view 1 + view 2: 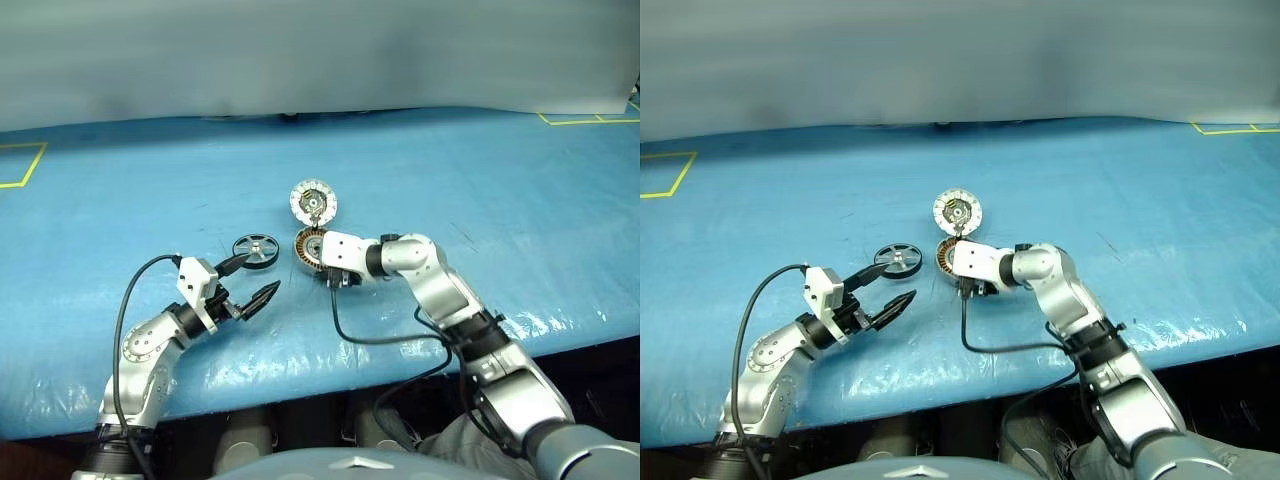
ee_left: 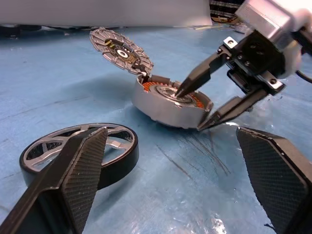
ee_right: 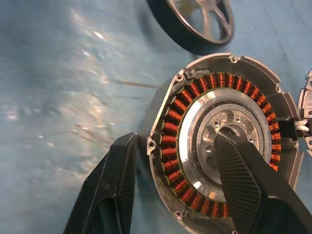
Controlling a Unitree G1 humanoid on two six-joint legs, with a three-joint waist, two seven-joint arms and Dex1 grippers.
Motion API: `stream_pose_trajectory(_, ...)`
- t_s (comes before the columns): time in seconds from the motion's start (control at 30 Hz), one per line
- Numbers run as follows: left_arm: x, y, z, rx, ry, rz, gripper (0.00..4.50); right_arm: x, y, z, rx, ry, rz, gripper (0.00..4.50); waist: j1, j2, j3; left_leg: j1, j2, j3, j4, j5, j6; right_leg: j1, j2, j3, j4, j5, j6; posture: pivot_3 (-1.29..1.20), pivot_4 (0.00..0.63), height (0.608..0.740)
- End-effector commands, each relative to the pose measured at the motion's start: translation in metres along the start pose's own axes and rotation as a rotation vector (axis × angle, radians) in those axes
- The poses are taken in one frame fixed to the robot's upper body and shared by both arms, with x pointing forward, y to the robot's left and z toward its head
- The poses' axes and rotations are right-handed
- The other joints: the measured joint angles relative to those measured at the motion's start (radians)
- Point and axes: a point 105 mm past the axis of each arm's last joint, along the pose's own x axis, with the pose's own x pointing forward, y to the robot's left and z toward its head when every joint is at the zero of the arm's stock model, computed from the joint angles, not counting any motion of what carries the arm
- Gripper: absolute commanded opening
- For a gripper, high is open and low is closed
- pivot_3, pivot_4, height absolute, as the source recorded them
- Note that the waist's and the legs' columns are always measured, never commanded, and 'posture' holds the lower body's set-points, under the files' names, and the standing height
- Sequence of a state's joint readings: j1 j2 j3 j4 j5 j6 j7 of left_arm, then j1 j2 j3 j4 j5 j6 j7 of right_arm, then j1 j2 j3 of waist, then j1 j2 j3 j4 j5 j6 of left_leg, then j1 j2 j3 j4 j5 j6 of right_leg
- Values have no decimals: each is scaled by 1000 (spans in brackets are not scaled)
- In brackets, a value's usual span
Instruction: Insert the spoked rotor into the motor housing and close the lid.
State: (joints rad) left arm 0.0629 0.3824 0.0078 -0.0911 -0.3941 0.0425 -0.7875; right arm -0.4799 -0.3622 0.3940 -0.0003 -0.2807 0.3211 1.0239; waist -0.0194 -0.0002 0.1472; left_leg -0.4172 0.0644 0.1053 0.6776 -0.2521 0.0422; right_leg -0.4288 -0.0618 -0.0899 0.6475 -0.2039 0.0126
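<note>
The spoked rotor (image 1: 255,248) lies flat just ahead of my wide-open, empty left hand (image 1: 252,281), the nearer one. My right hand (image 2: 204,105) straddles the motor housing (image 1: 311,248) rim mid-bench, one finger inside; the lid (image 1: 313,201) stands tilted open behind.

Head pair overhead; wrist views close, sharing motor housing (image 3: 222,141).

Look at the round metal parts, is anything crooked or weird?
Yes. The lid stands tilted up off the motor housing, open like a flap. The housing also sits tipped, its wall between the right gripper's fingers.
</note>
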Motion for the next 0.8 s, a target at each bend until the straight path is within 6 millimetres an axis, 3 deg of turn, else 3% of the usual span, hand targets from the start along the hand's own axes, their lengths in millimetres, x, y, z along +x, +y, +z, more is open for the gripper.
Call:
stream_pose_trajectory(0.03,-2,2,5,23,-3,-6,4500,-6,19,16,25,-34,20,2062,1,0,0,0,0,0,0,0,0,0,0,0,0,-1,-1,0,150,740)
stream_pose_trajectory(0.47,-10,6,6,38,8,29,4500,0,40,31,209,-96,-13,2062,3,-1,0,-1,0,-2,0,0,0,-1,0,-1,-1,-2,-3,0,150,740)
stream_pose_trajectory(0.5,-11,7,7,40,8,30,4500,0,41,32,208,-100,-10,2776,3,-1,0,-1,0,-2,0,0,0,-1,0,-1,-1,-2,-3,0,150,740)
stream_pose_trajectory(0.67,-12,8,7,42,9,34,4500,-5,40,37,193,-119,-17,4313,6,-1,1,-2,0,-2,0,0,0,-2,0,-1,-1,-2,-3,0,150,740)
stream_pose_trajectory(0.8,-12,8,6,41,11,34,4500,-15,36,49,200,-191,-32,4469,9,-1,1,-2,0,-3,0,0,0,-2,0,-2,-2,-2,-3,0,150,740)
